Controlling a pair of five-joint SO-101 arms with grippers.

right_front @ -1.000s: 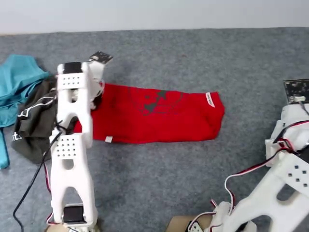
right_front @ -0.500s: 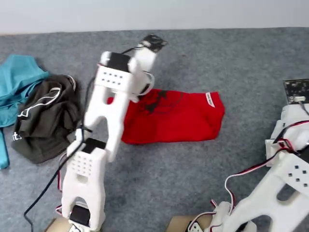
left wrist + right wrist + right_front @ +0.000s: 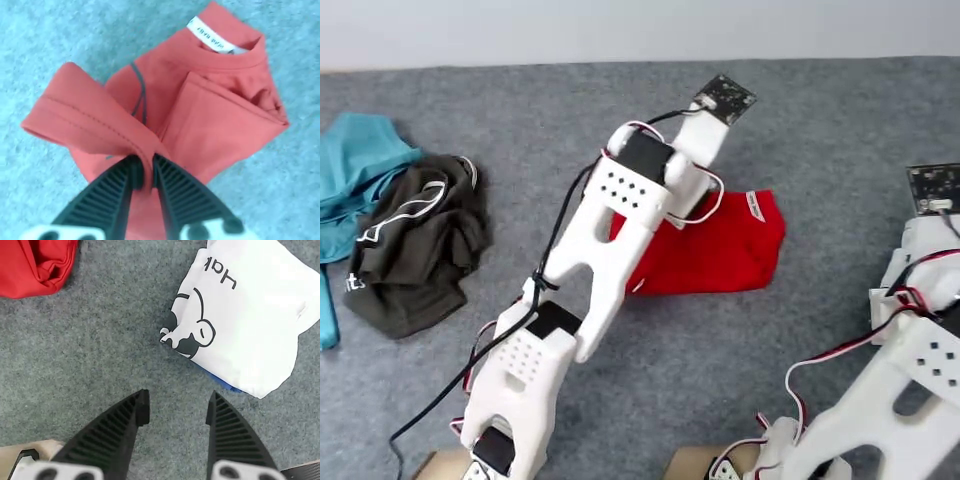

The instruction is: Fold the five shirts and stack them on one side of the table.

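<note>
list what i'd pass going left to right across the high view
teal shirt → dark olive shirt → red shirt → right arm

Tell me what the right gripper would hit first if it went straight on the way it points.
Most likely the grey carpet just ahead of the open right gripper. The white shirt has its printed corner close beyond, so with depth unclear it might catch that instead.

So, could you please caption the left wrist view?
The left gripper pinches a raised hem of the half-folded red shirt.
</note>
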